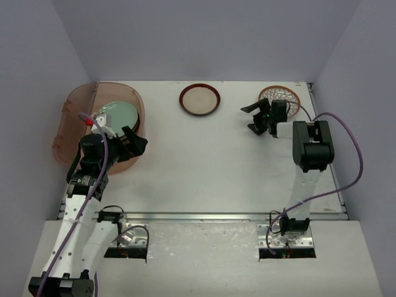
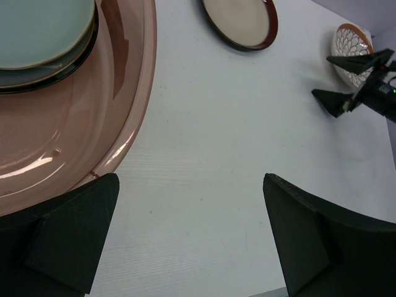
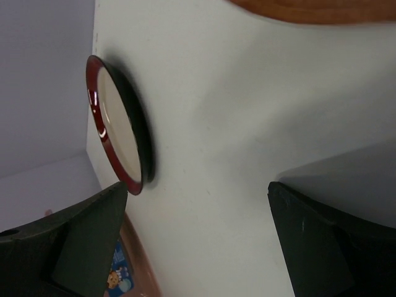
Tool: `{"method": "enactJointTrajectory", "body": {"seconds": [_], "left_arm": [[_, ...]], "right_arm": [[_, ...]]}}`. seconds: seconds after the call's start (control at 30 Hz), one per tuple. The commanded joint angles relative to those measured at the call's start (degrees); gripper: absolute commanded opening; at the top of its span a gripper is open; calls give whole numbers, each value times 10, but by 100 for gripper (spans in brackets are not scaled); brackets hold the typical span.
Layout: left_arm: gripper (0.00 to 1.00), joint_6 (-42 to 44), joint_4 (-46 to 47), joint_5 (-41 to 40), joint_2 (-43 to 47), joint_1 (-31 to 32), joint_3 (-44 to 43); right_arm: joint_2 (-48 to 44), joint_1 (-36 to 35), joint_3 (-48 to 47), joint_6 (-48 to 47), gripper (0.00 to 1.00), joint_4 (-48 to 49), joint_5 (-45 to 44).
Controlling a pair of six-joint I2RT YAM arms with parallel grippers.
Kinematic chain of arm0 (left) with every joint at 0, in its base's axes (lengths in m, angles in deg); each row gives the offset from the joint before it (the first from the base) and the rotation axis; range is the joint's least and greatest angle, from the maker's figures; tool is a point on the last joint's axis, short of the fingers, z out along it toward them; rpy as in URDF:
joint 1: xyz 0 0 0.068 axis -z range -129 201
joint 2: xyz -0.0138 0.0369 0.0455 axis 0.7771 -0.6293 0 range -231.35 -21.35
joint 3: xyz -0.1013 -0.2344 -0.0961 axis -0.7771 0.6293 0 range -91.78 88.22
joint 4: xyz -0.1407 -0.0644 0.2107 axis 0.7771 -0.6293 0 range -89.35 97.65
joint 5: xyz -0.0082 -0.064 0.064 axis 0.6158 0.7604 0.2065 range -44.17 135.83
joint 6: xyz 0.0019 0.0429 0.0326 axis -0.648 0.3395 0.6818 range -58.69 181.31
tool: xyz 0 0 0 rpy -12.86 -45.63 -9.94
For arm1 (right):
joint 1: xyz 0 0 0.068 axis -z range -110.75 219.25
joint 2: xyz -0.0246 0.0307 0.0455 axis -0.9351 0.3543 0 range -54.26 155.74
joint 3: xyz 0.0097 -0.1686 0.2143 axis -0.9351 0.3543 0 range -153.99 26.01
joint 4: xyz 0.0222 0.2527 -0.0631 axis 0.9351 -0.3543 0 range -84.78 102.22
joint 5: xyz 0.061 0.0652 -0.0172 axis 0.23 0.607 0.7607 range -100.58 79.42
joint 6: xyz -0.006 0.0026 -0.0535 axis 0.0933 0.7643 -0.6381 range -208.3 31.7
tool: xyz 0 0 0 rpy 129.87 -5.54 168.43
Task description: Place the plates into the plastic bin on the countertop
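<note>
left arm point(image 1: 80, 204): extended forward from its base at the near left, wrist bent over toward the right.
left hand point(image 1: 132, 145): jaws are spread wide, nothing is held between the dark fingers point(image 2: 74, 235); it is angled downward and to the right.
right arm point(image 1: 309, 154): run straight ahead from its base at the near right, wrist turned to the left.
right hand point(image 1: 252, 119): jaws are spread wide, nothing is gripped; fingers point(image 3: 86, 241) are pointed left.
spacing: the two hands are seen well apart, facing each other.
</note>
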Motion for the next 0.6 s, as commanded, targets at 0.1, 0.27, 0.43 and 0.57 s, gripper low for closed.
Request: {"method": "enactJointTrajectory", "body": {"seconds": [0.1,0.27,0.43,0.57], "left_arm": [[100,7,18,-5,2,4,-11],[100,8,17,-11,-2,3,-12],[100,8,13,-14,-8,4,-16],[100,8,13,-12,-9,4,-16]], "right_arm": [[238,-104,-361,-73,87,-328,2],[324,-111,-519,-105,63,-437,17],[366,-110,-573,-122,24,-465,67],[369,-110,-573,-120,0,-473,51]]}}
